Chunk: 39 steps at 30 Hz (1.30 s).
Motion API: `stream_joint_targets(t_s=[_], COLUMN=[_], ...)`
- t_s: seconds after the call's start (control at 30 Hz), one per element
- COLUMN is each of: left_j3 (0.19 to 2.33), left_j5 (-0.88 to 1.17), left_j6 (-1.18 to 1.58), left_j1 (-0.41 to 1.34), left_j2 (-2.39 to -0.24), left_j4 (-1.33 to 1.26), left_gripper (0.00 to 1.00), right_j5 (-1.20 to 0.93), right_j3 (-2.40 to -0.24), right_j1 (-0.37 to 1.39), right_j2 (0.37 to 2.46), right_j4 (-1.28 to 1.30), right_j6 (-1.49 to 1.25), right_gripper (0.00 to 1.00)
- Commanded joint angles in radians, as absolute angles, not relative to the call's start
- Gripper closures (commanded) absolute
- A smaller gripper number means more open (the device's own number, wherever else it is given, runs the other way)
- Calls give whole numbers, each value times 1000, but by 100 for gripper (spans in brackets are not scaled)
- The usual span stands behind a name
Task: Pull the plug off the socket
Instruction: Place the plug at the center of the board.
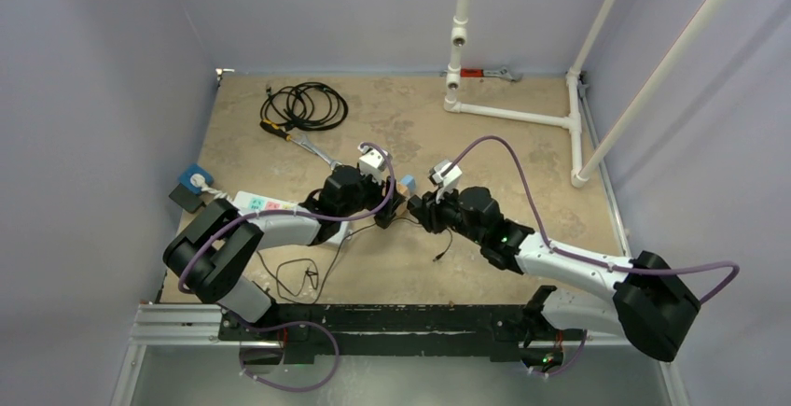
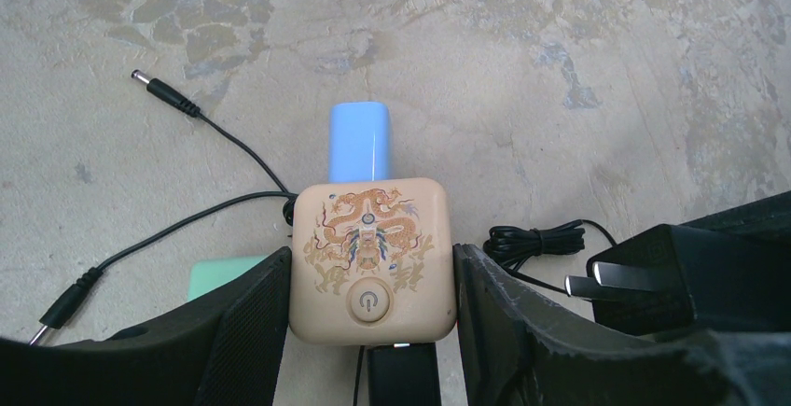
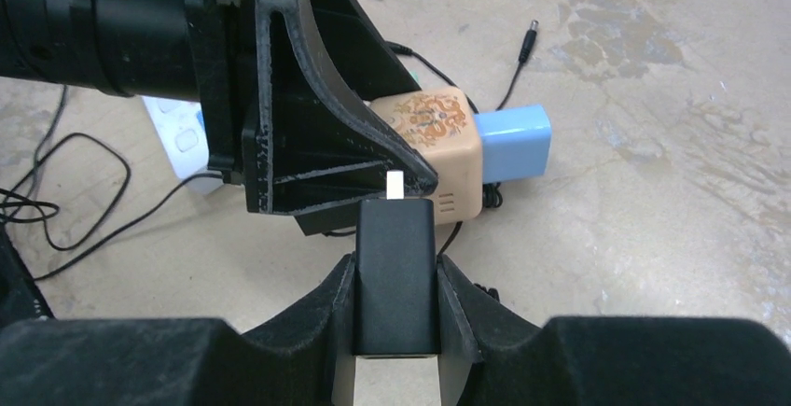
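Observation:
My left gripper (image 2: 371, 271) is shut on the socket (image 2: 370, 261), a beige cube with a dragon print and a power button, gripped by its two sides above the table. A light blue block (image 2: 359, 140) sticks out of its far side, a green one (image 2: 224, 275) out of its left, and a black one (image 2: 401, 373) out of its near side. My right gripper (image 3: 396, 271) is shut on the black plug (image 3: 396, 275). The plug's metal prongs (image 2: 586, 282) are bare and clear of the socket, just right of my left gripper's right finger (image 2: 504, 313).
A coiled black cable (image 1: 303, 105) and a wrench (image 1: 312, 149) lie behind the arms. A white power strip (image 1: 261, 204) lies to the left. White pipe frame (image 1: 513, 112) stands at the back right. Thin black leads with a barrel jack (image 2: 163, 93) trail round the socket.

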<state>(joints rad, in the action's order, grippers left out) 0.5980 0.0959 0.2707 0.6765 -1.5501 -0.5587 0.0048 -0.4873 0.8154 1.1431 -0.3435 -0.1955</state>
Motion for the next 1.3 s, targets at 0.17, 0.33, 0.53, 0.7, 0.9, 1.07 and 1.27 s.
stream_joint_targets(t_s=[0.17, 0.33, 0.53, 0.7, 0.9, 1.07, 1.27], left_j3=[586, 586, 588, 591, 589, 589, 589], left_j5=[3, -15, -23, -30, -34, -31, -29], left_j6=[268, 270, 275, 278, 274, 269, 268], left_j1=[664, 662, 661, 655, 652, 652, 652], left_j2=[-1555, -1554, -1561, -1567, -1563, -1562, -1562], left_j4=[-456, -451, -452, -446, -443, -441, -441], left_gripper=[100, 100, 100, 100, 100, 100, 100], right_j5=[200, 272, 346, 369, 261, 224, 80], right_j3=[-529, -542, -559, -571, -574, -572, -548], right_j1=[904, 935, 975, 996, 996, 985, 899], right_j2=[1143, 1160, 1181, 1202, 1219, 1227, 1208], right_j4=[-333, -321, -306, -303, -321, -332, -363], right_j6=[-183, -180, -180, -180, -216, -212, -223], right_gripper=[100, 100, 100, 100, 100, 100, 100])
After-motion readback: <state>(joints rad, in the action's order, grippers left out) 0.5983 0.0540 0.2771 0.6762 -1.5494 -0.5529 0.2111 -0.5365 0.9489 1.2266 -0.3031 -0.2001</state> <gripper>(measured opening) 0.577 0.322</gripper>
